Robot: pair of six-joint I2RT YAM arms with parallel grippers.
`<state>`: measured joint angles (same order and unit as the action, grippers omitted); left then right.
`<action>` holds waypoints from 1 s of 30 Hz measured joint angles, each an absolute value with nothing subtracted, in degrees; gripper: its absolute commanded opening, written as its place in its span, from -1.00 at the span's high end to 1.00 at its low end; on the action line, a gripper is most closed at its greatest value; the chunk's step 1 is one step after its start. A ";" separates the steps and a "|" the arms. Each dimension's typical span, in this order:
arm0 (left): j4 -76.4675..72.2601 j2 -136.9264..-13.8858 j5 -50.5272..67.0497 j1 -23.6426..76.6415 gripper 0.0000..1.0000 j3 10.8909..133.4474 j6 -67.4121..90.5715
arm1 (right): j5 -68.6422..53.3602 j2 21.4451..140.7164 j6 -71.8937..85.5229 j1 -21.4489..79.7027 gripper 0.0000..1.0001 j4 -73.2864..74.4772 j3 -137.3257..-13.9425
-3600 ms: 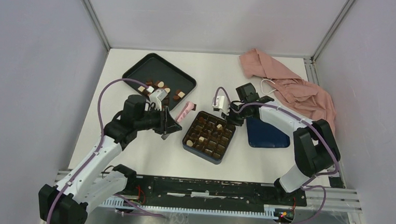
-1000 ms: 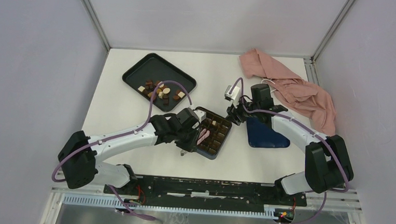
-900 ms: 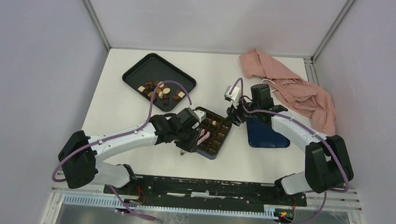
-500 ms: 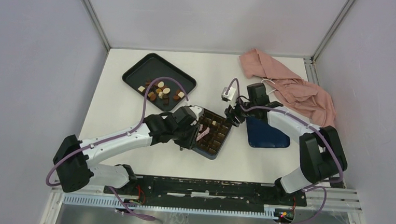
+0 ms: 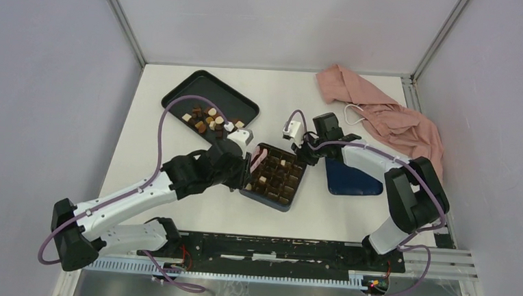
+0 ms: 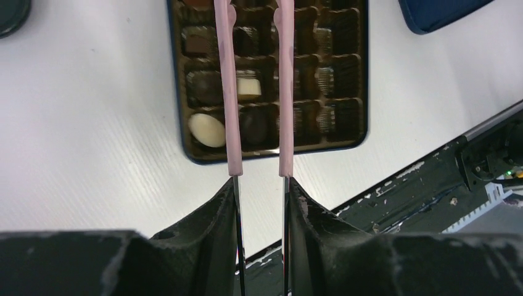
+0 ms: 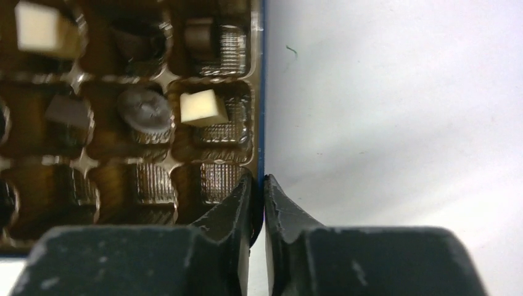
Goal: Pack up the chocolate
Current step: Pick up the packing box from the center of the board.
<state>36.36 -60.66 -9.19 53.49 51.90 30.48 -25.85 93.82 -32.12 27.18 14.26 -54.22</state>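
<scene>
table [image 5: 162, 156]: white, everything sits on it
cloth [image 5: 384, 114]: pink, crumpled up in the far right corner, well away from the action
tray [image 5: 193, 92]: black, far left side, sitting at an angle
box [image 5: 275, 178]: dark blue with a brown grid insert, middle of the table, just near-right of the tray
lid [image 5: 353, 177]: dark blue, flat on the table right beside the box
left tool [image 5: 252, 162]: long pink fingers held apart with a clear gap, gripping nothing, over the left part of the box; the wrist view has them running across the grid
right tool [image 5: 304, 154]: pinched closed on the far-right wall of the box, one finger inside the rim and one outside
chocolate [image 5: 209, 117]: a little heap of brown and cream pieces on the tray's near end, plus a bunch already in the box cells, e.g. a cream oval [image 6: 207, 130] in a corner cell and a white square [image 7: 202, 106] next to a dark round one by the rim; several cells have no piece
</scene>
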 measured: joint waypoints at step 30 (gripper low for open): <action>37.63 -46.94 -20.53 53.49 0.29 50.19 32.12 | -11.70 71.81 -31.38 29.26 1.00 3.68 -45.91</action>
